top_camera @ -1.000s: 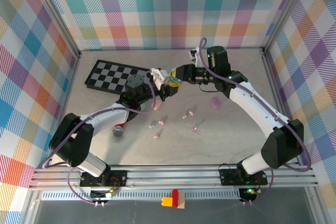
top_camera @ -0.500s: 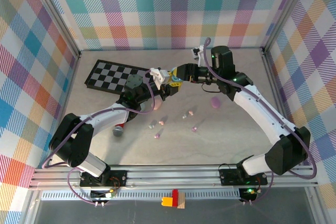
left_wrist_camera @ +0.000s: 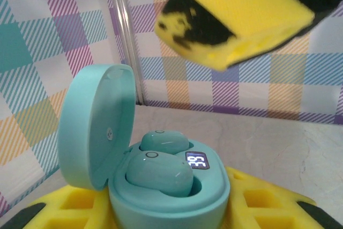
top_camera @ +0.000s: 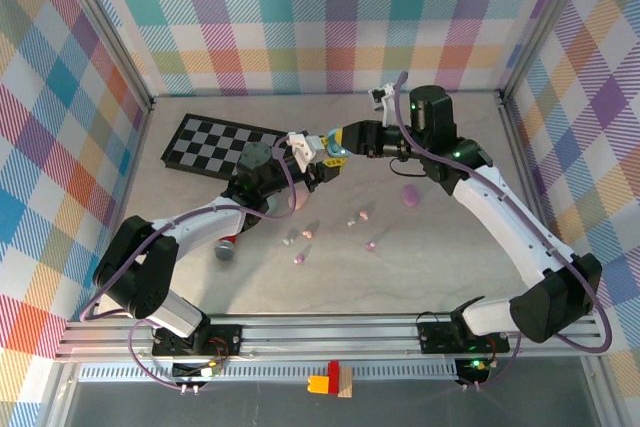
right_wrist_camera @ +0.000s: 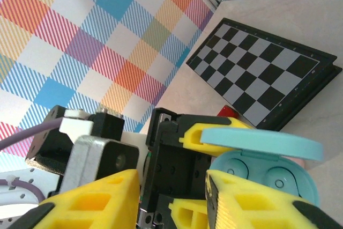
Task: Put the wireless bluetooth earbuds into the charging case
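Note:
My left gripper [top_camera: 318,161] is shut on a teal charging case [left_wrist_camera: 169,191], held above the table with its lid [left_wrist_camera: 94,124] standing open. Two teal earbuds [left_wrist_camera: 159,172] sit in its wells beside a lit display. My right gripper [top_camera: 338,137] hovers just above and beyond the case, one yellow finger [left_wrist_camera: 236,20] over it. In the right wrist view the right gripper [right_wrist_camera: 174,197] stands open with nothing between its fingers, and the case [right_wrist_camera: 268,172] lies just behind its right finger. Several loose pastel earbuds [top_camera: 358,217] lie on the table below.
A chessboard [top_camera: 215,144] lies at the back left. A pink case [top_camera: 409,195] rests right of centre and another [top_camera: 297,200] under the left arm. A small grey and red object [top_camera: 226,247] sits by the left forearm. Plaid walls close three sides.
The right arm's elbow has swung out to the right while its gripper has stayed by the case. The left arm and the case have not moved.

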Controlling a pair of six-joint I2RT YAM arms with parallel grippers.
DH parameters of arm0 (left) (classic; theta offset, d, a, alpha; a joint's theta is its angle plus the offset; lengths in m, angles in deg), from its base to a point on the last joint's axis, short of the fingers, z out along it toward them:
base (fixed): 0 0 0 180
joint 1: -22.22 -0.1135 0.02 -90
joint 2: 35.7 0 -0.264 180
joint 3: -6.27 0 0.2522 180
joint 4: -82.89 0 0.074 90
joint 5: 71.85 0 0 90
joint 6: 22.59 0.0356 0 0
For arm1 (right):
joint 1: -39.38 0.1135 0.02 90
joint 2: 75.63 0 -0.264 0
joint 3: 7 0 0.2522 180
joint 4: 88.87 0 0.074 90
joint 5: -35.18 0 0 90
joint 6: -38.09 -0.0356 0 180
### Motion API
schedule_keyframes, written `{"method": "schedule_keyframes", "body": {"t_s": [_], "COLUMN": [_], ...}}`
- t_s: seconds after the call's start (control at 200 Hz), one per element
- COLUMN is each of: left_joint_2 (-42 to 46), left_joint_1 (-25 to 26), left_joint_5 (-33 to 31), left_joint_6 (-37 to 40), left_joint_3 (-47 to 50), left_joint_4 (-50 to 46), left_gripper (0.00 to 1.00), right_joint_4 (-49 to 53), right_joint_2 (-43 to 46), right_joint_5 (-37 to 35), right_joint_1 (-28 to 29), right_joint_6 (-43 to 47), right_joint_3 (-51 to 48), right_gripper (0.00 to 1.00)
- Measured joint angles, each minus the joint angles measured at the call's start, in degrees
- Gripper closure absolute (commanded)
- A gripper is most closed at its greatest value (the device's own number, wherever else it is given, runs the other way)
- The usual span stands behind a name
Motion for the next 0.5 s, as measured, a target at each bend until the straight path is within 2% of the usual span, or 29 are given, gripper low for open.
{"method": "schedule_keyframes", "body": {"t_s": [0.165,0.5], "left_joint_2": [0.2,1.1], "left_joint_1": [0.0,0.1], "left_joint_5": [-0.2,-0.7], "left_joint_6": [2.7,4.9], "left_joint_3": [0.0,0.6], "left_joint_4": [-2.5,-5.1], "left_gripper": [0.62,0.62], "right_joint_4": [0.5,3.5], "right_joint_2": [-1.9,-7.0], "right_joint_5": [-0.4,-1.6], "right_joint_1": [0.0,0.0], "right_joint_6": [0.1,0.0], "right_joint_3": [2.5,5.2], "right_gripper": [0.70,0.70]}}
